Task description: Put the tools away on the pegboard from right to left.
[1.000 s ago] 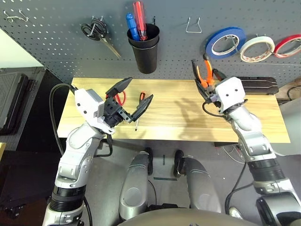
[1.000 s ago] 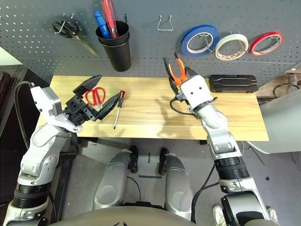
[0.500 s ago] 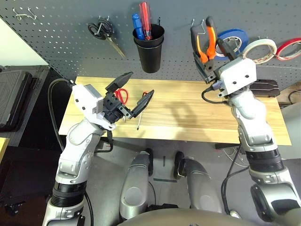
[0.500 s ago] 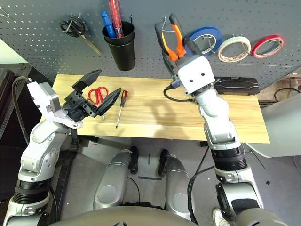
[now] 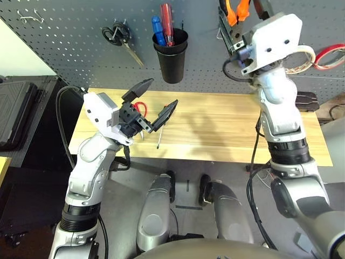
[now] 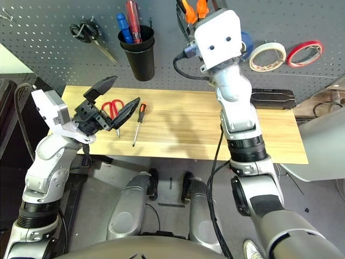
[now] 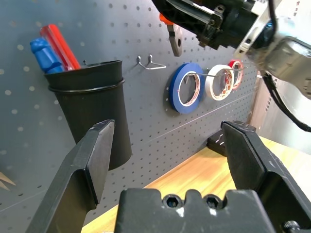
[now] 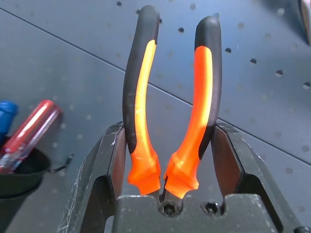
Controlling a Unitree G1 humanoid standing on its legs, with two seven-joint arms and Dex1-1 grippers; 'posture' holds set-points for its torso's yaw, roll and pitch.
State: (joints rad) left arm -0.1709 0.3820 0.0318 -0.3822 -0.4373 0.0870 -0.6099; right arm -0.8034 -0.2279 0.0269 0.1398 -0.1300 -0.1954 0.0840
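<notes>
Rising from well above the table, the right gripper (image 8: 167, 160) now pinches the orange-and-black-handled pliers (image 8: 167, 97) high against the dark grey perforated pegboard (image 5: 64, 32), above the bare wire hook (image 7: 150, 62), so hanging looks imminent. Nearer, the left gripper (image 5: 152, 102) hovers spread wide above the red-handled scissors (image 6: 110, 107) and slim screwdriver (image 6: 137, 123) on the wooden table (image 5: 215, 129).

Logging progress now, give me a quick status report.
Right gripper shut on pliers, raised at pegboard. Left gripper open, empty. Nothing blocking.
</notes>
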